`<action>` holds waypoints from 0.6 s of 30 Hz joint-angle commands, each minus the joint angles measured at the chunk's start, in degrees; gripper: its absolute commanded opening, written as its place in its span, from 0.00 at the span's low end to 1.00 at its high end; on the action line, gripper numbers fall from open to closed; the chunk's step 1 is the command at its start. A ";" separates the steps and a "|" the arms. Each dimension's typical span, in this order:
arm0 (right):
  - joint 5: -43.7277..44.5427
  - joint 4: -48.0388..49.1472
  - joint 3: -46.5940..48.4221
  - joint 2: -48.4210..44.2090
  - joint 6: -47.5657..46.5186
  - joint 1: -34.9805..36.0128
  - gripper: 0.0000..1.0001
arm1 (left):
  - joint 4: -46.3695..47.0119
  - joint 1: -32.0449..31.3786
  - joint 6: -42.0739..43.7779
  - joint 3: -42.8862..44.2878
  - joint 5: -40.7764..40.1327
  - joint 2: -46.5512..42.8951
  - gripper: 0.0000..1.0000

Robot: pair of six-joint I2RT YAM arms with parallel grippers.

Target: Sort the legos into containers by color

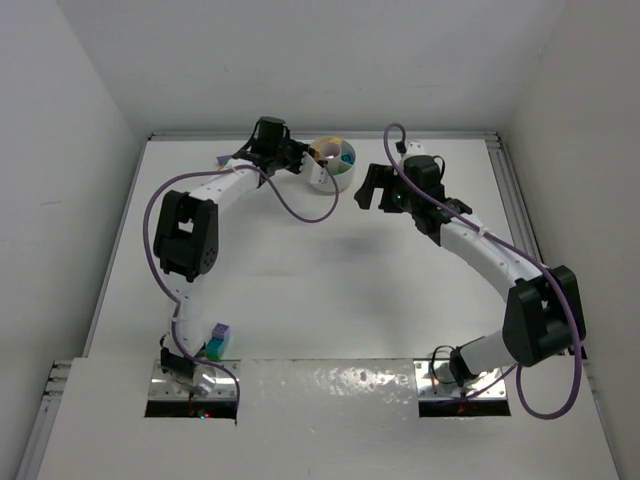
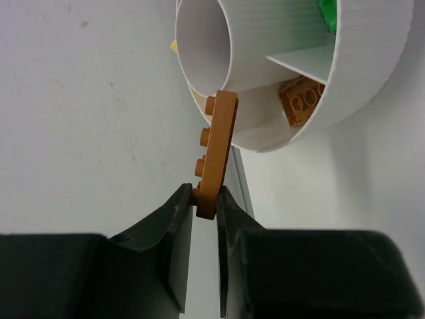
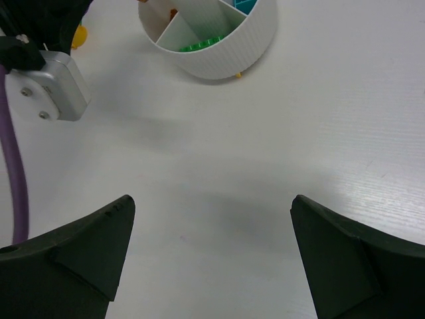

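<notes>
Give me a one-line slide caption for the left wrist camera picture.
Left gripper pinching an orange brick by the white divided dish, where another orange brick lies in one section.

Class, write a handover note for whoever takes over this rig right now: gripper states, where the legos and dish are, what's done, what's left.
Grippers: left gripper shut on an orange lego, held at the rim of the dish; right gripper open, empty, short of the dish.
Done: an orange brick, green bricks and a teal brick lie in separate compartments.
Left: drop the held piece in with the orange; fetch the loose bricks by the left arm's base.
</notes>
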 commanded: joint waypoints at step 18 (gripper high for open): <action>0.69 2.37 -0.54 -2.21 0.72 0.17 0.98 | 4.06 -0.84 -0.86 1.26 -1.67 3.91 0.36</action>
